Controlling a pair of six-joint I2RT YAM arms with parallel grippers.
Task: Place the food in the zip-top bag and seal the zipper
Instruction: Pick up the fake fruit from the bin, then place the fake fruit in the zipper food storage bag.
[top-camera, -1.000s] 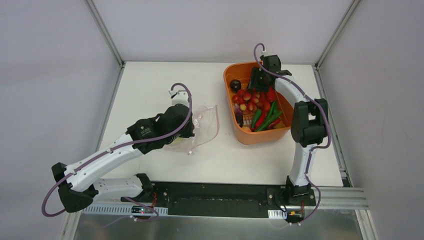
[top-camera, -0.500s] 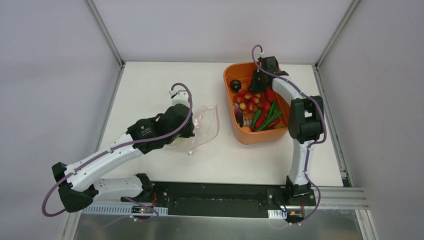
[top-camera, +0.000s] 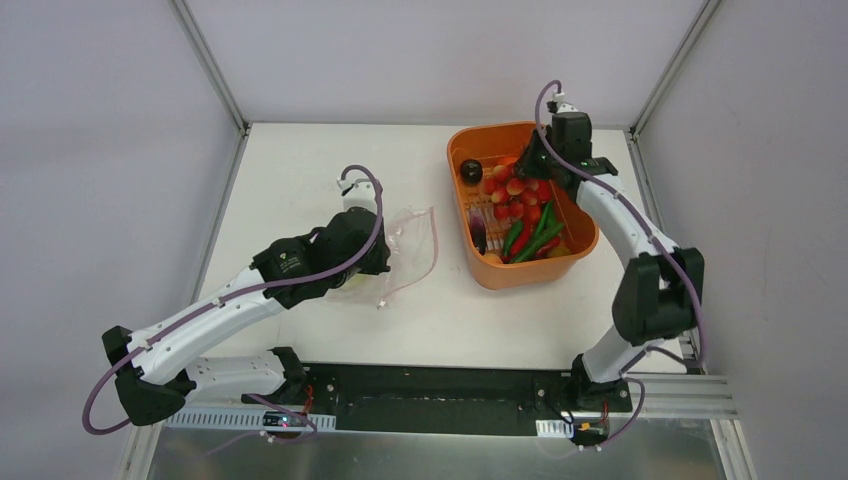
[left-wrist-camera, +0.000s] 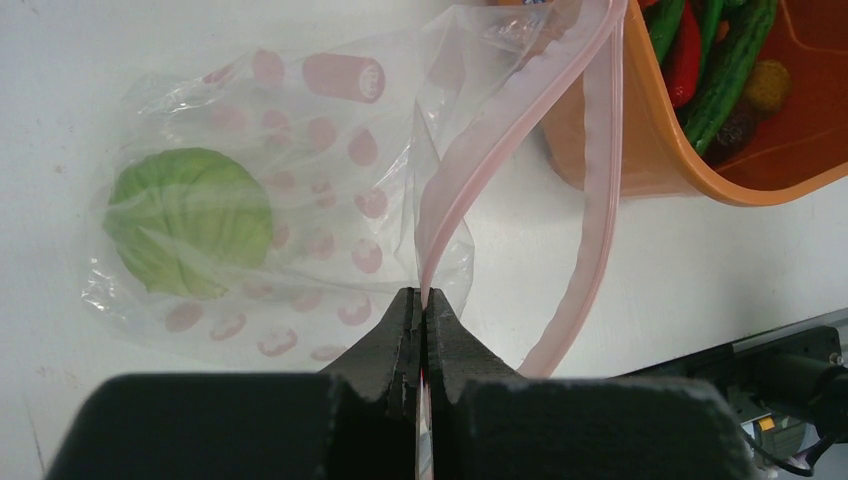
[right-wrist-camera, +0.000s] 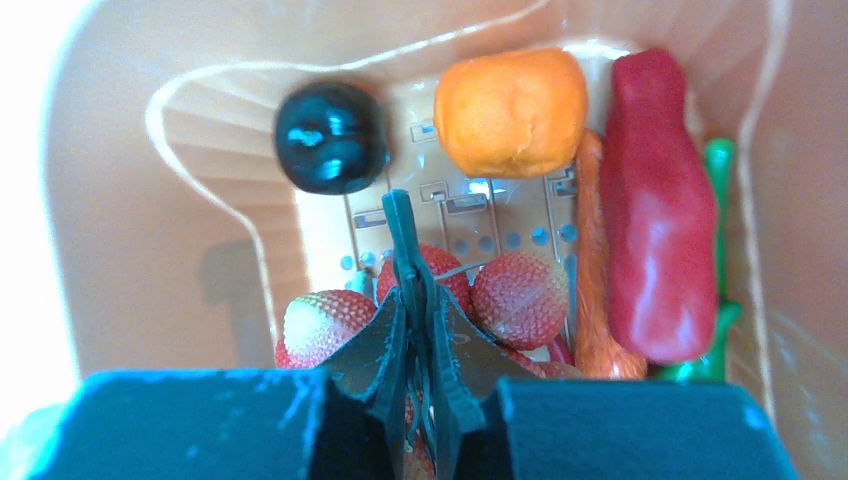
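The pink zipper (left-wrist-camera: 497, 160) of the clear zip-top bag (left-wrist-camera: 300, 190) is being pinched by the left gripper (left-wrist-camera: 422, 305), jaws clamped together on the strip. The bag is lying on the table (top-camera: 300, 160) beside the orange tub (top-camera: 487, 270), a green cabbage (left-wrist-camera: 188, 222) already inside. In the tub, a thin dark-green stalk (right-wrist-camera: 400, 225) among the toy strawberries (right-wrist-camera: 520, 297) is being nipped by the right gripper (right-wrist-camera: 418, 300), jaws drawn nearly together. The film is judged light, limp and slippery, so the stiffer zipper is being favoured as the hold.

The right arm's elbow has swung out toward the tabletop's right edge. The right gripper (right-wrist-camera: 418, 305) has shifted slightly right along the orange tub's (top-camera: 500, 272) far end, its jaws narrowed onto a thin green stem (right-wrist-camera: 403, 235).
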